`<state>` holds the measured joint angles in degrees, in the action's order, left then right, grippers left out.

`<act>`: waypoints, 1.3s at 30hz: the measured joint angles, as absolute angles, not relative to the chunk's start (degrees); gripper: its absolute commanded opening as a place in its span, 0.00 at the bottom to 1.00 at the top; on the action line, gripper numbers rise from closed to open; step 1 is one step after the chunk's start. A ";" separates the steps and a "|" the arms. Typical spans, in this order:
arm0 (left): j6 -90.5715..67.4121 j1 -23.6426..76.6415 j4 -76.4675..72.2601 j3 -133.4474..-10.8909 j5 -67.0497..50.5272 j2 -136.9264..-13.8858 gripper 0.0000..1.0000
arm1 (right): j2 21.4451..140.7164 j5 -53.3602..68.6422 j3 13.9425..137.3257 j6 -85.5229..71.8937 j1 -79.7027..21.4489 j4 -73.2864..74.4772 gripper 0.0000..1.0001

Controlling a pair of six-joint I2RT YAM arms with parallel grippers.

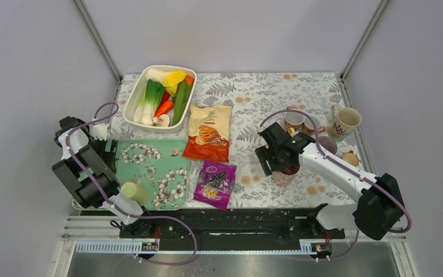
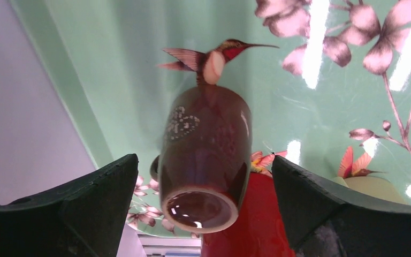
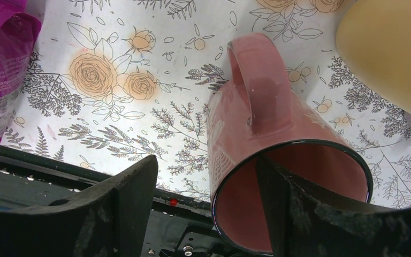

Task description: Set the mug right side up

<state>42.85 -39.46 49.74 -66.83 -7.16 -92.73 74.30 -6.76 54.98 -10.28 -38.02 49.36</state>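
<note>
A pink mug (image 3: 278, 139) stands mouth up on the flowered tablecloth, its handle pointing toward the wrist camera. In the top view it shows as a dark red patch (image 1: 289, 169) under the right gripper (image 1: 277, 164). My right gripper (image 3: 206, 166) is open: one finger (image 3: 283, 203) reaches inside the mug's mouth, the other (image 3: 123, 198) stands well clear outside. My left gripper (image 2: 204, 160) is open above the green tray (image 2: 112, 64). A dark brown cup-shaped thing (image 2: 206, 155) shows between its fingers, untouched.
A white dish of vegetables (image 1: 132, 109) stands at the back left. An orange snack bag (image 1: 209, 133) and a purple bag (image 1: 215, 183) lie mid-table. Other mugs (image 1: 344, 121) stand at the right, and a cream one (image 3: 385, 48) is close to the pink mug.
</note>
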 measured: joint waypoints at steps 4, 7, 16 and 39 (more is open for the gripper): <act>44.01 -40.10 50.46 -65.14 -7.75 -92.73 0.80 | 75.18 -6.59 54.98 -10.26 -38.02 49.34 0.76; 44.53 -40.64 50.59 -65.08 -7.94 -92.73 0.62 | 75.50 -6.52 54.98 -10.22 -38.02 49.34 0.76; 44.80 -41.39 49.87 -65.34 -9.61 -92.84 0.00 | 75.50 -6.50 54.98 -10.11 -38.02 49.34 0.77; 37.60 -25.56 58.96 -69.10 -29.21 -80.18 0.00 | 66.67 11.75 55.96 -24.08 -42.76 17.26 0.77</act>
